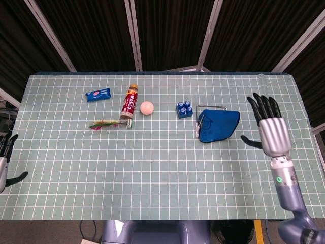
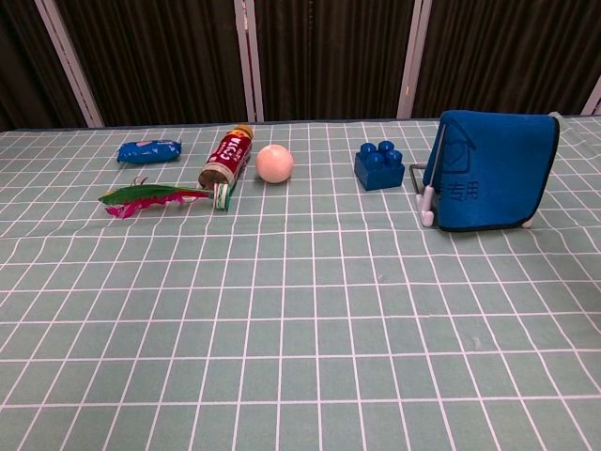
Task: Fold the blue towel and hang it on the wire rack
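Head view shows the right hand (image 1: 272, 133) empty, fingers spread wide; beyond its thumb side, apart, the folded blue cloth towel (image 1: 217, 126) drapes over the thin wire rack (image 1: 199, 124). Left hand (image 1: 5, 161) sits at the frame edge, its fingers open and empty.

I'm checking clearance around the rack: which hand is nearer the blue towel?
Right. The right hand hovers open just past the blue towel draped over the wire rack; the left hand sits at the table's far left edge.
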{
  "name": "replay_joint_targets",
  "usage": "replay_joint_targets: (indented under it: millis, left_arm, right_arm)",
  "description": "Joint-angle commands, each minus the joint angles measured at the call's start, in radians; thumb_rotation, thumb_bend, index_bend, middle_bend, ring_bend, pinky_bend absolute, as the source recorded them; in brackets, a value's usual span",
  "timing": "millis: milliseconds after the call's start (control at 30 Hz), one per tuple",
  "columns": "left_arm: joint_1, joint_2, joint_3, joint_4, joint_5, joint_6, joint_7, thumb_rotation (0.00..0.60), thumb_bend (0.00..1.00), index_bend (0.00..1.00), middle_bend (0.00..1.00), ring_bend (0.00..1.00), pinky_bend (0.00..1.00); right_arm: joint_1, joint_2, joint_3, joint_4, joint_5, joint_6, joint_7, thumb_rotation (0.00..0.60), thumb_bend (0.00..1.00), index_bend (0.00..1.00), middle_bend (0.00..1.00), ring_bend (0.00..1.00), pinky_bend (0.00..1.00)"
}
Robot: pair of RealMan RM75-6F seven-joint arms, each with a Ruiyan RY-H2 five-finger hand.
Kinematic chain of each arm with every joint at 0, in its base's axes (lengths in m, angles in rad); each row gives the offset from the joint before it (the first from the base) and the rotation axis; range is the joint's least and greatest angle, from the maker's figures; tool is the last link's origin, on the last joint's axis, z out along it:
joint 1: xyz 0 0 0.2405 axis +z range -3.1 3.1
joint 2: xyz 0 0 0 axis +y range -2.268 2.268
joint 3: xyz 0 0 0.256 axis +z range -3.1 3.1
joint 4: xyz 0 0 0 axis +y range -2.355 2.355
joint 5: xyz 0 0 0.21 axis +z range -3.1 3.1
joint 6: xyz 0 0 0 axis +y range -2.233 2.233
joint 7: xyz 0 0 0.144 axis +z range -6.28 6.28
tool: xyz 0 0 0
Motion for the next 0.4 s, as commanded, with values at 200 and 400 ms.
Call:
replay_joint_targets:
  millis: [200,400]
  left_arm:
    - [0.015,-0.012,0.009,-0.002,0.051,0.043,0.016,0.600,0.00,0.00,0.00,0.00,0.00]
    - [0.026,-0.021,0.013,0.002,0.078,0.072,0.027,0.600,0.00,0.00,0.00,0.00,0.00]
  right_arm:
    - [-0.174,0.023,-0.126,0.021,-0.132,0.138,0.082,0.600,0.00,0.00,0.00,0.00,0.00]
    - [-0.224,-0.007,-0.140,0.092,-0.157,0.190,0.050,0.600,0.00,0.00,0.00,0.00,0.00]
